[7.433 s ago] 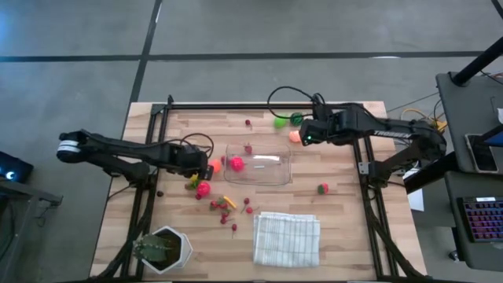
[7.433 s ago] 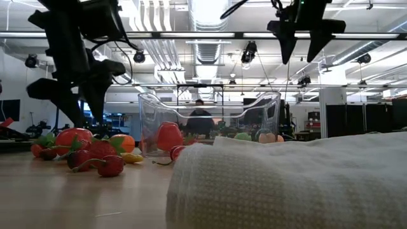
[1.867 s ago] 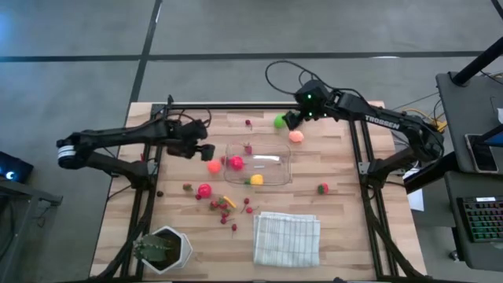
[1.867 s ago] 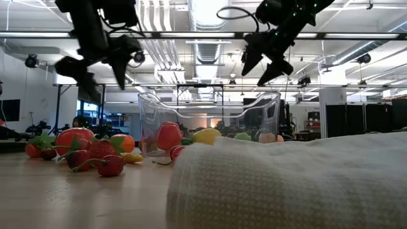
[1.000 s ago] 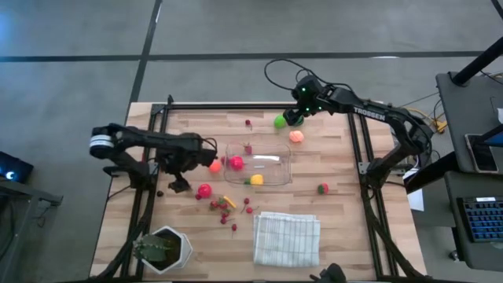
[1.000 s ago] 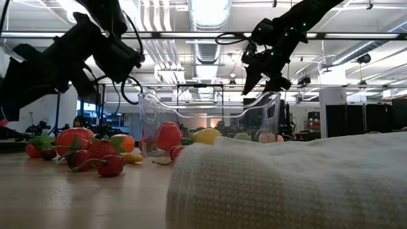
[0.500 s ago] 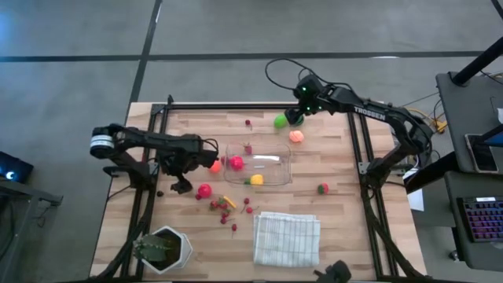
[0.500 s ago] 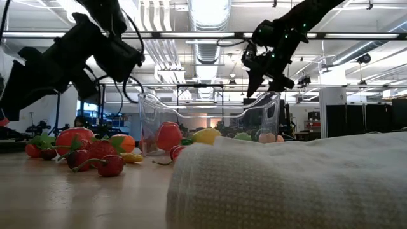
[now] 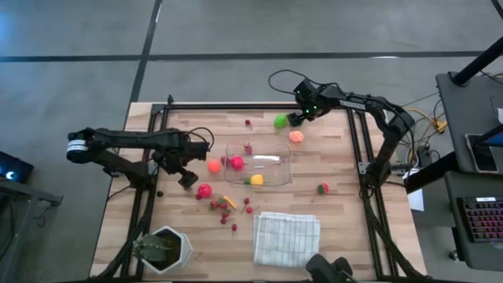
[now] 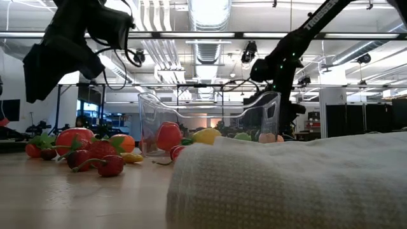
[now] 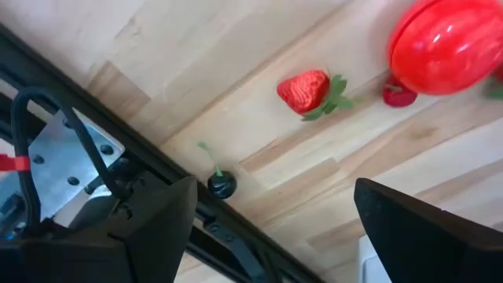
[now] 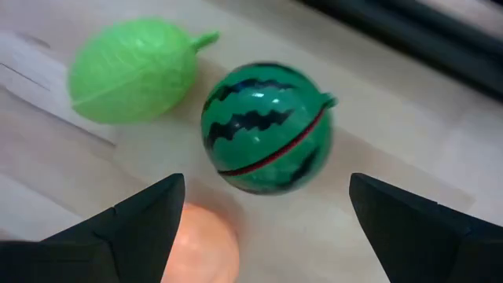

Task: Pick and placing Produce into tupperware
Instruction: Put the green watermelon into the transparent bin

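Right wrist view: right gripper (image 12: 263, 208) spread wide, striped watermelon ball (image 12: 267, 127) dead ahead, green fruit (image 12: 132, 71) and orange fruit (image 12: 206, 244) crowding beside.

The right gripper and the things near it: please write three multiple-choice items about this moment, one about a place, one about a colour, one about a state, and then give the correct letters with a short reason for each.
1. Where does the folded white cloth lie?
A. Inside the tupperware
B. On the table, at the near edge, apart from the tupperware
C. Under the plant pot

2. What colour is the ball between the fingers of the right gripper?
A. Dark green with black stripes
B. Plain yellow
C. Pink

3. In what state is the right gripper?
A. Shut on the striped ball
B. Shut on nothing
C. Open, holding nothing

Answers: 1 B, the high view shows the cloth alone, clear of the tupperware. 2 A, the right wrist view shows the striped ball beside a light green fruit. 3 C, both fingers stand wide apart, short of the ball.
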Available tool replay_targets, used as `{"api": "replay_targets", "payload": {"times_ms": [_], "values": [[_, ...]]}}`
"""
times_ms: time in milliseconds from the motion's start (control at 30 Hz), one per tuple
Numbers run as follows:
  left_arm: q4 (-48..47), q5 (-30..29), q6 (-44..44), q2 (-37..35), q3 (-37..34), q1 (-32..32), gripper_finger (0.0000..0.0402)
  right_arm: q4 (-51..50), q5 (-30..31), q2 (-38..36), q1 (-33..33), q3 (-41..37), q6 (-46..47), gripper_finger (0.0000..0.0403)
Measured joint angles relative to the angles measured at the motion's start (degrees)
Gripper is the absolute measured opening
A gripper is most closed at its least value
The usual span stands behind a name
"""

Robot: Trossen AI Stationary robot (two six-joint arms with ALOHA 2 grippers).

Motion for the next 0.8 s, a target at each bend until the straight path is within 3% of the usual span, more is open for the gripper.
{"api": "replay_targets", "payload": {"times_ms": [567,800], "values": [[0.1,-4.4,0.2,-1.3,0.0,-0.1,0.0329,7.5,6.5,4.3,-0.1,0.7,0.6,0.0352],[0.1,-5.2,0.6,-1.3,0.0,-0.1,0.0329,7.9,5.9,4.6,-0.2,0.9,0.5,0.0352]]}}
